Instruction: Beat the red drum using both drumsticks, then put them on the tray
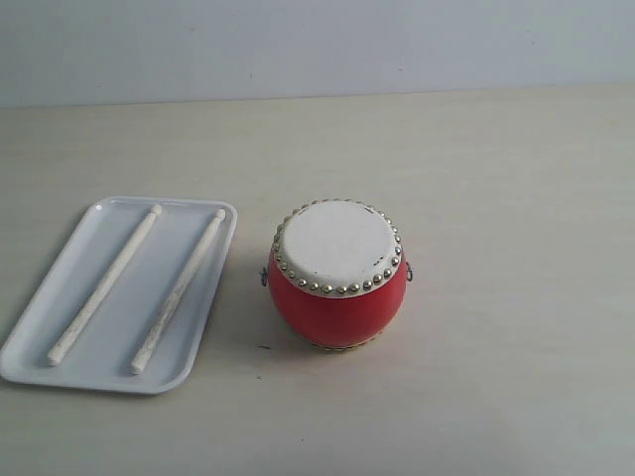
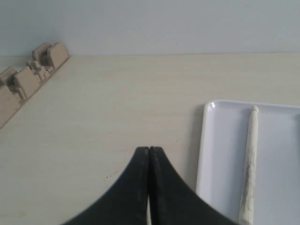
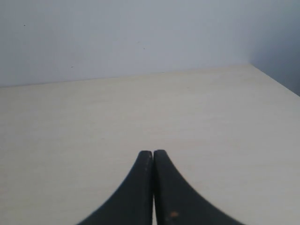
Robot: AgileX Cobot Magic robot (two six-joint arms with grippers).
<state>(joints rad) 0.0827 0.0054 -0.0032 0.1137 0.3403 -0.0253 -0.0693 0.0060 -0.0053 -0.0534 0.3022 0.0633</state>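
The red drum [image 1: 337,275] stands upright near the middle of the pale table, its off-white skin facing up. Left of it lies the white tray [image 1: 44,347] with both drumsticks on it, one [image 1: 104,285] on the left and one [image 1: 179,292] on the right, roughly parallel. Neither gripper shows in the exterior view. In the left wrist view my left gripper [image 2: 149,150] is shut with nothing in it, hovering over bare table beside the tray [image 2: 218,154] and one drumstick [image 2: 249,164]. My right gripper [image 3: 153,153] is shut and empty over bare table.
A beige clamp-like fixture [image 2: 28,77] runs along the table edge in the left wrist view. The table's far edge meets a grey wall [image 1: 317,45]. The right wrist view shows the table's corner edge [image 3: 274,79].
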